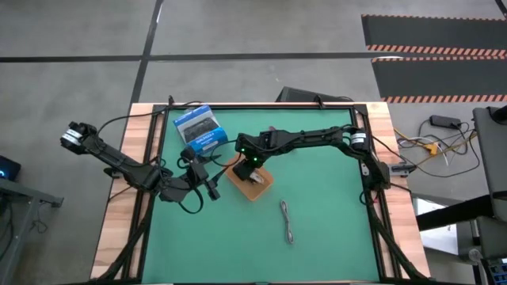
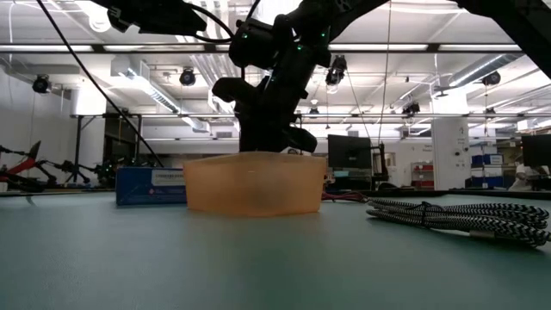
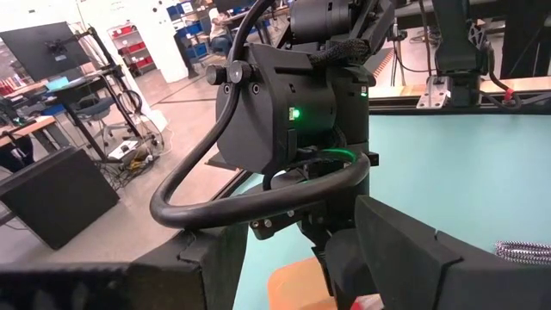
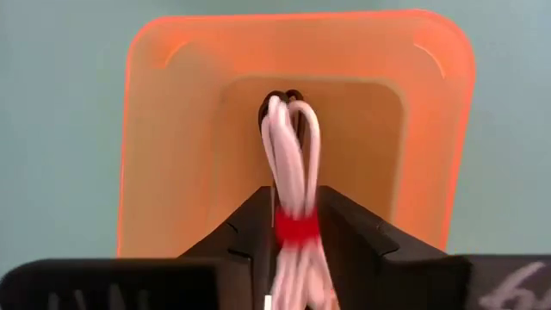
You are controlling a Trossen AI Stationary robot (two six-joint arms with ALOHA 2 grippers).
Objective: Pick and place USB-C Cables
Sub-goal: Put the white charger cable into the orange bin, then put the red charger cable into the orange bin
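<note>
— Cable position? The white cable [image 4: 291, 164], red-banded, hangs over the orange tray [image 4: 172, 129].

— I see my right gripper [image 4: 293, 228] pointing straight down, clamping it. Left gripper [image 1: 207, 180] beside the tray; can't tell its fingers.

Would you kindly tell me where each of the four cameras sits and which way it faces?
High view: overhead, straight down; both arms, orange tray, grey cable.
Low view: table height, level across; right gripper above the tray.
Left wrist view: faces the right arm's wrist; own fingers low.
Right wrist view: down into the tray; own fingers clamp the white cable.
Shared: every view shows the tray.
</note>
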